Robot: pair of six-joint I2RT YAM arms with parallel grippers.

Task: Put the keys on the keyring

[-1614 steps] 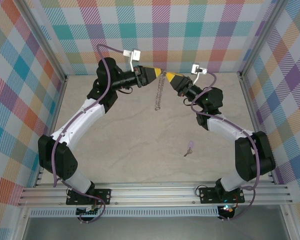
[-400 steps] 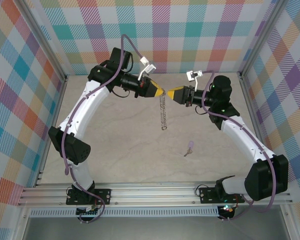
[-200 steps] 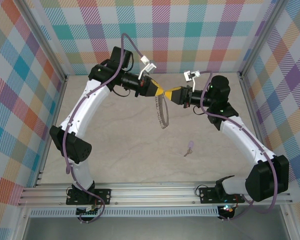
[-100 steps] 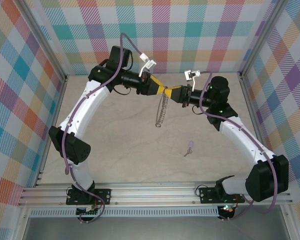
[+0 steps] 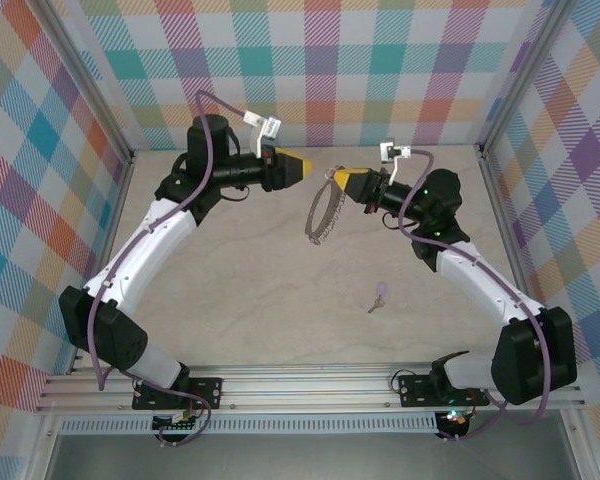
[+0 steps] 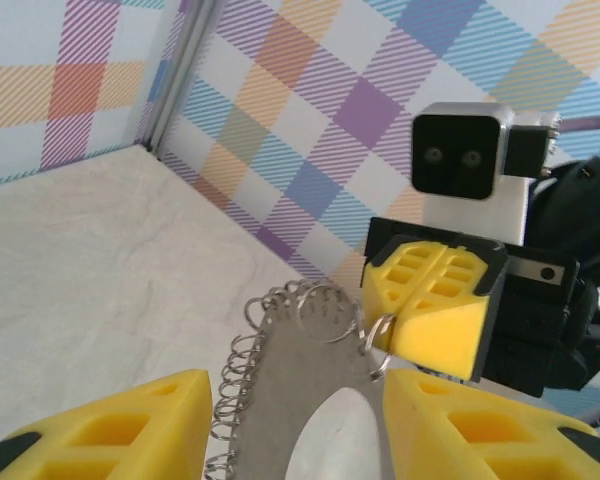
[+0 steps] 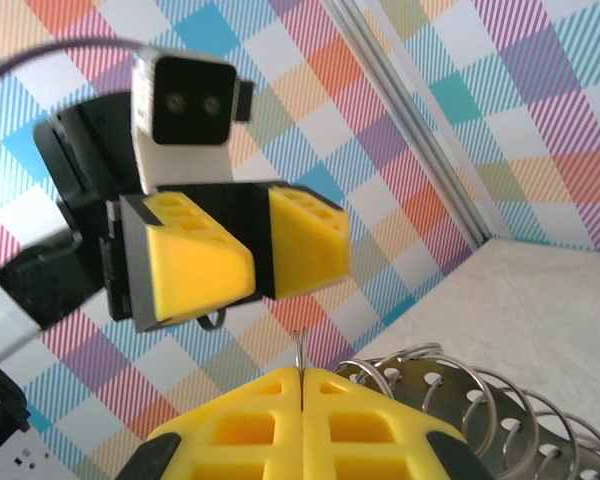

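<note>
The keyring [image 5: 318,222] is held up off the table [image 5: 230,280], near its far middle, and hangs tilted from the right gripper [image 5: 346,178], whose yellow fingers are pressed together on a wire loop at the ring's upper end. That clamp is seen most clearly from the right wrist, where a thin wire stands up out of the seam between the two closed fingertips [image 7: 270,385], with the ring's coiled pieces fanning out to the right. From the left wrist the same ring [image 6: 300,370] is seen face on, fringed with small loops down its left rim.

The key [image 5: 380,294], lilac-headed, is seen from above lying flat on the table, well apart from the ring and nearer the arm bases.

The left gripper [image 5: 302,165] is held just beside the ring and touches nothing. Its fingers [image 6: 130,420] are seen spread apart in its own view, with the ring framed in the gap beyond them.
</note>
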